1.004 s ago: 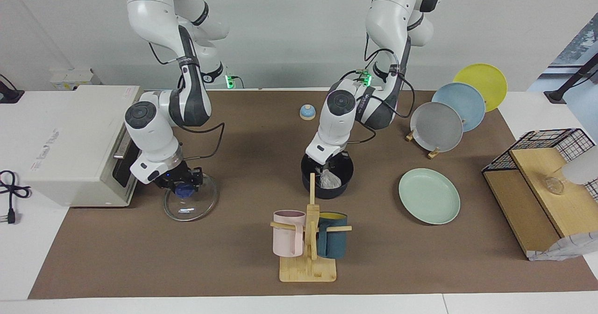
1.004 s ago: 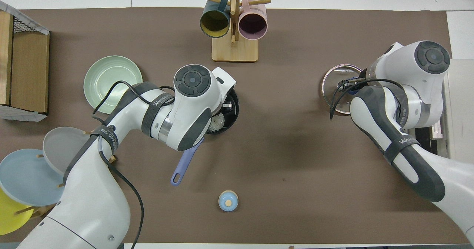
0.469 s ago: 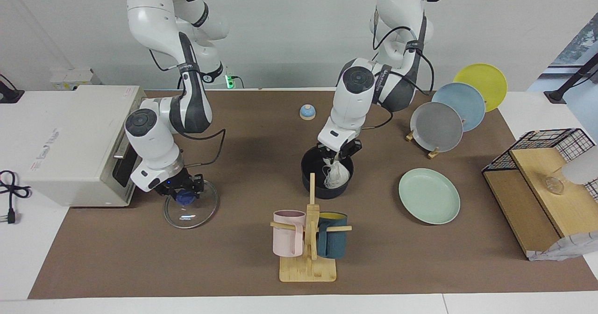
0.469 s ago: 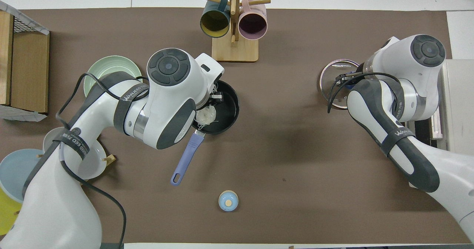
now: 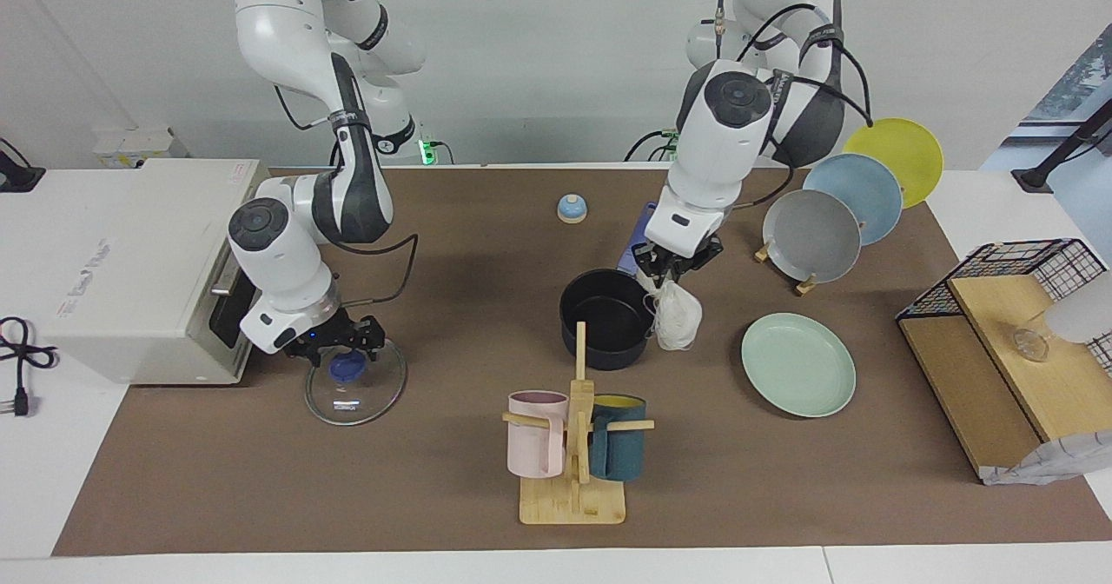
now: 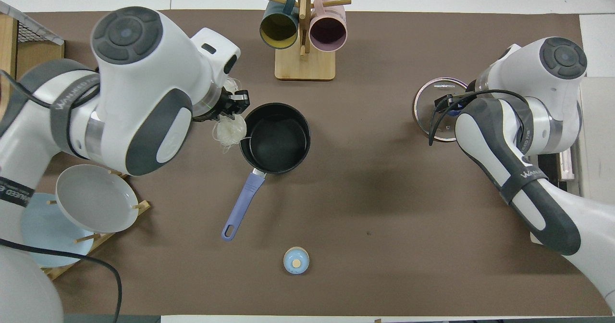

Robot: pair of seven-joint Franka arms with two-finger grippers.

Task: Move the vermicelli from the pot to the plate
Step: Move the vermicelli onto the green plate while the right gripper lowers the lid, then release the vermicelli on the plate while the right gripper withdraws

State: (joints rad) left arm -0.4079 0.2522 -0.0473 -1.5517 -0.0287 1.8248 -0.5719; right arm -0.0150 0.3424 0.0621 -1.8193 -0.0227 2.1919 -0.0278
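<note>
A brown mat [image 5: 347, 480] covers the white table [image 5: 52, 480], and a plain pale wall [image 5: 539, 63] rises at the robots' end. At the right arm's end of the table sits a white box-shaped appliance [image 5: 130, 262]; at the left arm's end stands a wooden shelf with a black wire cage [image 5: 1008, 323].

The left gripper [image 5: 671, 273] hangs in the air just beside the pot [image 5: 605, 319], over the strip of mat between the pot and the plate [image 5: 797, 364]. Its fingers are pinched together on the top of the vermicelli [image 5: 678, 316], which dangles below them, clear of the pot's rim on the side toward the plate. The pot's dark inside shows bare, and its blue-purple handle [image 6: 242, 203] points toward the robots. The mint-green plate lies flat on the mat, apart from the bundle.

The right gripper [image 5: 337, 347] is low over the blue knob [image 5: 344, 367] of the glass lid [image 5: 354, 381], which lies on the mat in front of the appliance; its fingers stand apart at either side of the knob.

A wooden mug stand [image 5: 573, 471] with a pink and a dark teal mug stands farther from the robots than the pot. Grey, light blue and yellow plates lean in a rack [image 5: 834, 219], and a small blue dome [image 5: 571, 209] rests nearer to the robots.
</note>
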